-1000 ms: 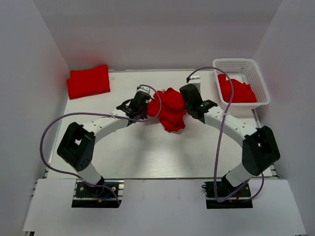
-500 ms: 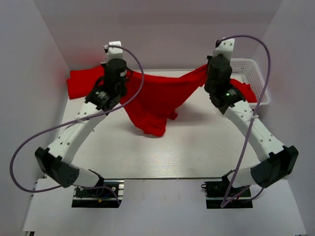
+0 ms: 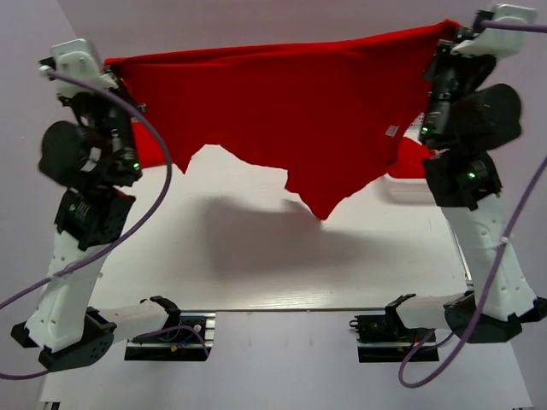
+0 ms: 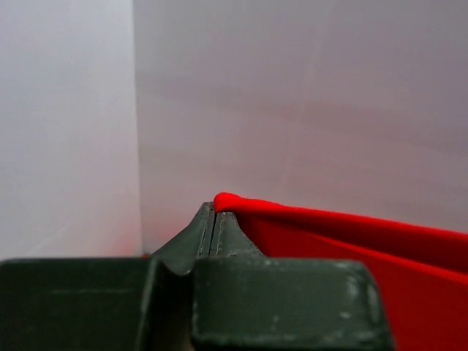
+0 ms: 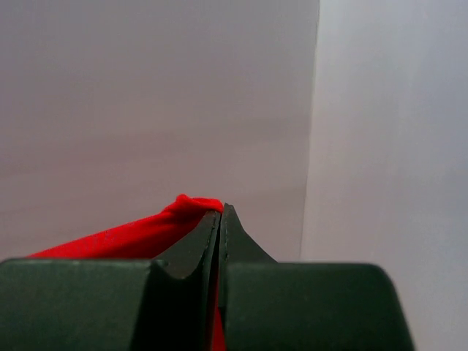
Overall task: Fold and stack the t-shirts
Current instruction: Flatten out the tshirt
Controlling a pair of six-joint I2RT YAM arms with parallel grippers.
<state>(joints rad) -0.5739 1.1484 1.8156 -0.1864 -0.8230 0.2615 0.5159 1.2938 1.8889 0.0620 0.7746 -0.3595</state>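
A red t-shirt (image 3: 291,102) hangs spread out high above the table, stretched between both raised arms. Its lower edge drops to a ragged point near the middle. My left gripper (image 3: 111,68) is shut on the shirt's upper left corner, and my right gripper (image 3: 449,32) is shut on its upper right corner. In the left wrist view the closed left gripper (image 4: 213,210) pinches a red cloth edge (image 4: 344,238) that runs off to the right. In the right wrist view the closed right gripper (image 5: 221,212) has red cloth (image 5: 146,230) bunched at its left side.
Part of another red shirt (image 3: 152,152) shows at the back left behind the left arm. More red cloth (image 3: 416,158) shows at the back right beside the right arm. White walls close in the white table (image 3: 256,256) on three sides. Purple cables loop from both arms.
Both arms have risen and moved apart, lifting the shirt from a bunched heap on the table into a wide hanging sheet. Both grippers stayed shut on it.
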